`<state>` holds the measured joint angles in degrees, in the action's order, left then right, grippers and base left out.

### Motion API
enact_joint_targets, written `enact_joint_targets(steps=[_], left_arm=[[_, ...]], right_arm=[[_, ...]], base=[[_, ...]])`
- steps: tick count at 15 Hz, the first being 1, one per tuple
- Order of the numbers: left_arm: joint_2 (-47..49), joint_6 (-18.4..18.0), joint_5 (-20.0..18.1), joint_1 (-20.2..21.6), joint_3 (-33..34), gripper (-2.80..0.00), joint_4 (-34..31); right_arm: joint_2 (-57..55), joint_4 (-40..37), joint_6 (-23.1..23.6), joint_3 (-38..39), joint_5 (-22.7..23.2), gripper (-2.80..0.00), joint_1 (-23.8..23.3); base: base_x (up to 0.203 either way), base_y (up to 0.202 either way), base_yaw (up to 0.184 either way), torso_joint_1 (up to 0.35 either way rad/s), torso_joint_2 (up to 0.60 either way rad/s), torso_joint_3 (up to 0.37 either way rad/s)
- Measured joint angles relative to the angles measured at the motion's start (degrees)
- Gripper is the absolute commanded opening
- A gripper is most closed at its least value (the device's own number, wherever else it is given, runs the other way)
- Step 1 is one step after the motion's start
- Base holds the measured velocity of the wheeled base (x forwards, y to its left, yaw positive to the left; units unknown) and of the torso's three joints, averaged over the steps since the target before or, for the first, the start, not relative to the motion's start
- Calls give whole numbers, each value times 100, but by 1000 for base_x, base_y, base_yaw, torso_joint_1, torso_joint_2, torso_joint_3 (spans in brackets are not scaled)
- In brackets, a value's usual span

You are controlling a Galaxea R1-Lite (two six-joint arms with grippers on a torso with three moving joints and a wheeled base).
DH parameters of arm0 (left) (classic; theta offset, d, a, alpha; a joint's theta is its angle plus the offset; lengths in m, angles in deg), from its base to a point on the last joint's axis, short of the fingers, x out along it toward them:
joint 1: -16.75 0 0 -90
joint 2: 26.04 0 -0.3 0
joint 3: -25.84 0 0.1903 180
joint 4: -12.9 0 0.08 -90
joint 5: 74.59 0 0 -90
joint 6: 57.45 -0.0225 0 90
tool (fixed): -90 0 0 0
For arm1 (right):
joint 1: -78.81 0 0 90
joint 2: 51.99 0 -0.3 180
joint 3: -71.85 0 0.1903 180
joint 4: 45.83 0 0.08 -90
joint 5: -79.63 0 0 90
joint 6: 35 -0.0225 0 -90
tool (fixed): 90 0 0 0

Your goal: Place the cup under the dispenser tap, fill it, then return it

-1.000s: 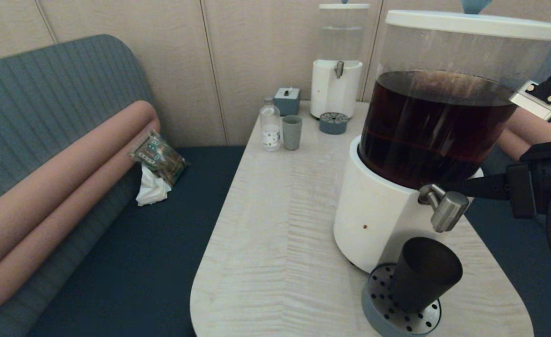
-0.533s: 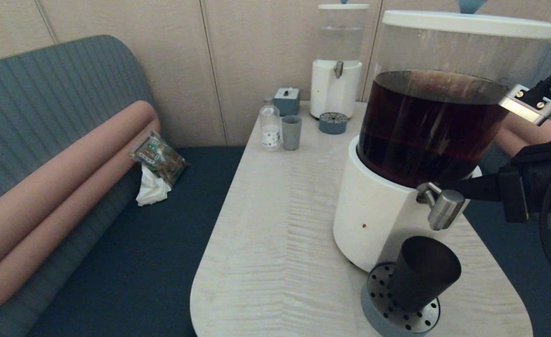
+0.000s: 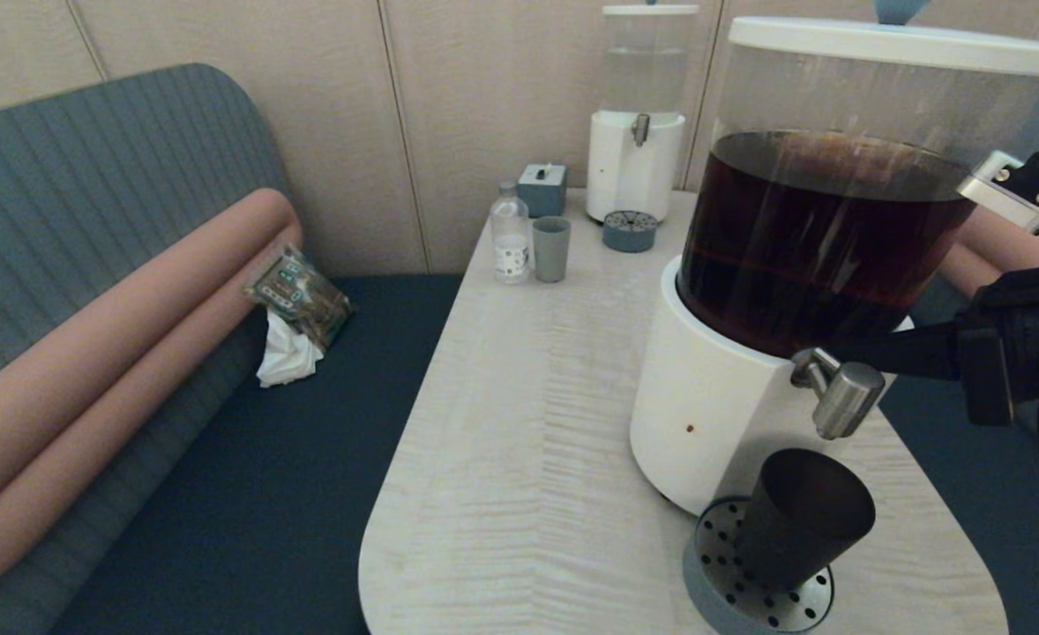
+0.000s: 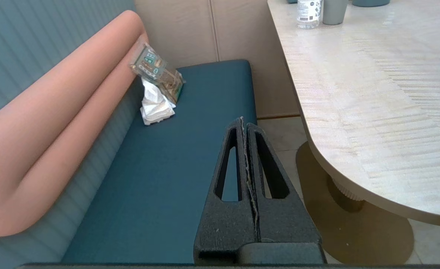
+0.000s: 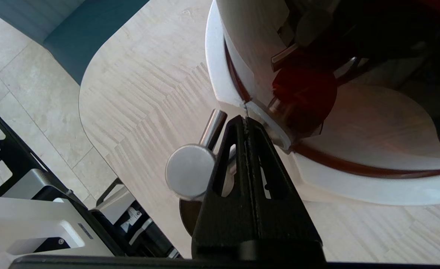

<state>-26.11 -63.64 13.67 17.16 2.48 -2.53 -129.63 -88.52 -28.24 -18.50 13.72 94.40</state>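
Matte black plastic, without handle and a little tapered, the cup (image 3: 803,516) stands on the perforated drip tray (image 3: 718,564) at the near end of the table (image 3: 519,423), its mouth up and leaning a little toward the dispenser tap (image 3: 844,399) just above it. The tap is brushed steel, its short cylinder pointing down and outward from the white base. The bottle (image 3: 511,234) has a label, but the writing is too small to read. The right gripper (image 5: 246,121), fingers pressed together, is beside the tap. The left gripper (image 4: 243,123), also closed and empty, hangs over the bench (image 4: 167,175).
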Motion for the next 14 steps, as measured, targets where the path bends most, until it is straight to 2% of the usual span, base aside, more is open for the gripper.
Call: enact_joint_targets(steps=[14], left_arm=[[0,0,-2,0,0,-280,0]], right_arm=[[42,54,476,88,247,-280,234]], base=[[0,0,0,0,0,0]])
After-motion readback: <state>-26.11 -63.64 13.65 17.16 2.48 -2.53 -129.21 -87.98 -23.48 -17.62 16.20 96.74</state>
